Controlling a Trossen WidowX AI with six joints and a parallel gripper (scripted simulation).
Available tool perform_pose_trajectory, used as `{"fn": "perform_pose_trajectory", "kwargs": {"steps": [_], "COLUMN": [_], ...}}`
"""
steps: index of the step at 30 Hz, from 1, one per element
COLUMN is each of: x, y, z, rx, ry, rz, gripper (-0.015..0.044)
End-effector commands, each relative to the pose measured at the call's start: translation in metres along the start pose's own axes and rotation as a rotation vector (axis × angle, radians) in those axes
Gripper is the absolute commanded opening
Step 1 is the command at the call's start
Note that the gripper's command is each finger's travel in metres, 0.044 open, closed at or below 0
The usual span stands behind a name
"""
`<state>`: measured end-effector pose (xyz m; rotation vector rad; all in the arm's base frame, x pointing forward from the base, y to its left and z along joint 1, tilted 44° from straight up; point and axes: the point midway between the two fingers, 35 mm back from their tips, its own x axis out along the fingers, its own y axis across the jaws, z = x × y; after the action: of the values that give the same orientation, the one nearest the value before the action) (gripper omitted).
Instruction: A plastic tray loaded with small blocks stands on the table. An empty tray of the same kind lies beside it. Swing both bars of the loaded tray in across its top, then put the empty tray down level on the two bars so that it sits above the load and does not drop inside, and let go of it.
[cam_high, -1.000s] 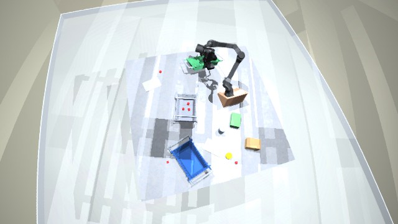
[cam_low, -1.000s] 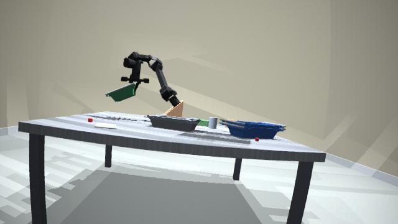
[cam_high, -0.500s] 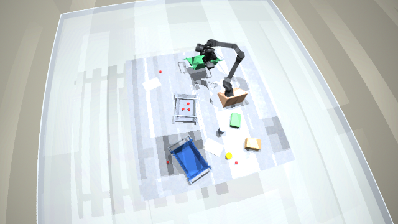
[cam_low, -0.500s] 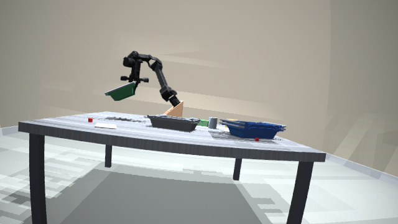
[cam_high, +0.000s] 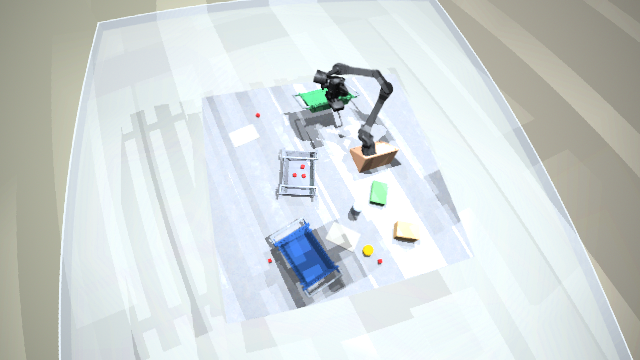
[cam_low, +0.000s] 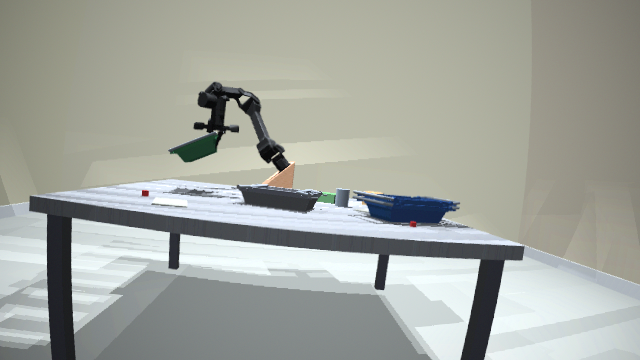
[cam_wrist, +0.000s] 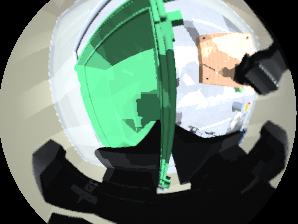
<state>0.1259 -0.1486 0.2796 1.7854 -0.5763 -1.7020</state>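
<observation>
My gripper is shut on the rim of the empty green tray. It holds the tray high above the far part of the table, and the tray hangs tilted with its free end lower. The loaded grey tray stands on the table nearer the middle, apart from the green tray, with three red blocks inside. A wire bar shows near its far end and another wire bar near its near end. I cannot tell how far in they lie.
A blue tray stands at the front. Near it are a grey cylinder, a green flat block, a tan box, a yellow disc, a white card and loose red cubes. The arm's base stands at the right.
</observation>
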Motion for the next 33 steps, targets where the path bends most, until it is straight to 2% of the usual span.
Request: {"fn": "perform_pose_trajectory", "kwargs": {"steps": [1, 33], "x": [-0.002, 0.011], "y": [0.002, -0.058], "z": [-0.010, -0.125], "rx": [-0.025, -0.450], "ry": [0.013, 0.034], "rz": [0.006, -0.075], "gripper": [0.0000, 0.0000]}}
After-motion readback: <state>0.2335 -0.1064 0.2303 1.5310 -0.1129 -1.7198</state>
